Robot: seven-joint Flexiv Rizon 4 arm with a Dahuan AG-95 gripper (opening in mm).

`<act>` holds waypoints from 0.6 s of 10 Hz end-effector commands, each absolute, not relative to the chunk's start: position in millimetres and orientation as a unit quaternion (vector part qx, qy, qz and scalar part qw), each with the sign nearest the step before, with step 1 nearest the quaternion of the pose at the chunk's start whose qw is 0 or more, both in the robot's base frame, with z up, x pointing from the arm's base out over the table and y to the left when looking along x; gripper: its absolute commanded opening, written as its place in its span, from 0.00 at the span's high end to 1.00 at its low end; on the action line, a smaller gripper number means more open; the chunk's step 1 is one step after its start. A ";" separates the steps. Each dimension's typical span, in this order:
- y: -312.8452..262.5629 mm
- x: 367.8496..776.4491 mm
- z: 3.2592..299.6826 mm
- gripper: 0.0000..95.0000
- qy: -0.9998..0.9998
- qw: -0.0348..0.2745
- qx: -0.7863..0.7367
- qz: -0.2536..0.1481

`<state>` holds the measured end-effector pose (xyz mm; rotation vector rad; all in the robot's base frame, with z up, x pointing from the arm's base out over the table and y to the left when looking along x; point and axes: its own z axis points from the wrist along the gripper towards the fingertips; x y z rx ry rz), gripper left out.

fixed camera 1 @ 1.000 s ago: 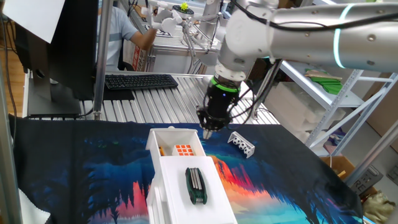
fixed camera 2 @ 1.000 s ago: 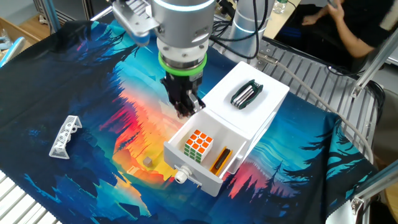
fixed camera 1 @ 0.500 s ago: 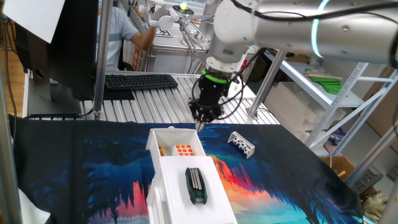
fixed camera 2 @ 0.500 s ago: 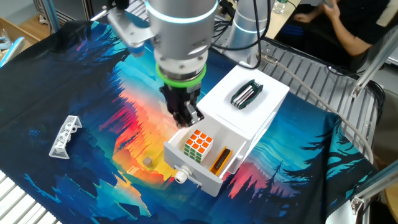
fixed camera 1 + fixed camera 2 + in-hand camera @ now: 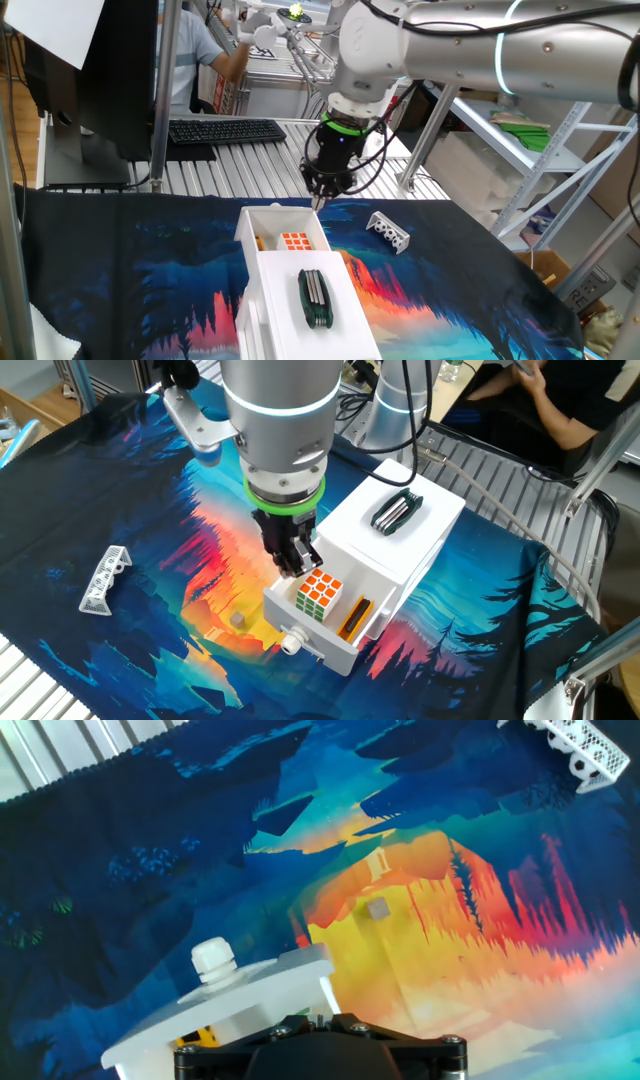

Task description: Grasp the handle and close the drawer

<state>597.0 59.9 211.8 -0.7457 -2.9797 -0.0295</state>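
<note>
The white drawer (image 5: 322,647) stands pulled out of its white box unit (image 5: 420,545), with a coloured puzzle cube (image 5: 318,592) and a yellow item inside. The handle (image 5: 291,644) is a small white knob on the drawer's front panel; it also shows in the hand view (image 5: 214,958). My gripper (image 5: 291,567) hangs with its fingers together and empty, just above the drawer's side wall beside the cube, short of the handle. In the one fixed view my gripper (image 5: 320,200) sits above the far end of the drawer (image 5: 246,226). In the hand view only the gripper's base shows.
A dark green multi-tool (image 5: 396,510) lies on top of the box. A grey-white perforated block (image 5: 105,580) lies on the printed cloth to one side, also in the hand view (image 5: 580,745). A small grey cube (image 5: 237,620) sits near the drawer's front.
My gripper has moved along the box side toward the drawer's front end, from beside the box to over the drawer's wall. The drawer has not moved.
</note>
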 end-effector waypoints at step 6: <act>65.4 597.9 207.3 1.00 -0.968 0.038 -0.247 0.003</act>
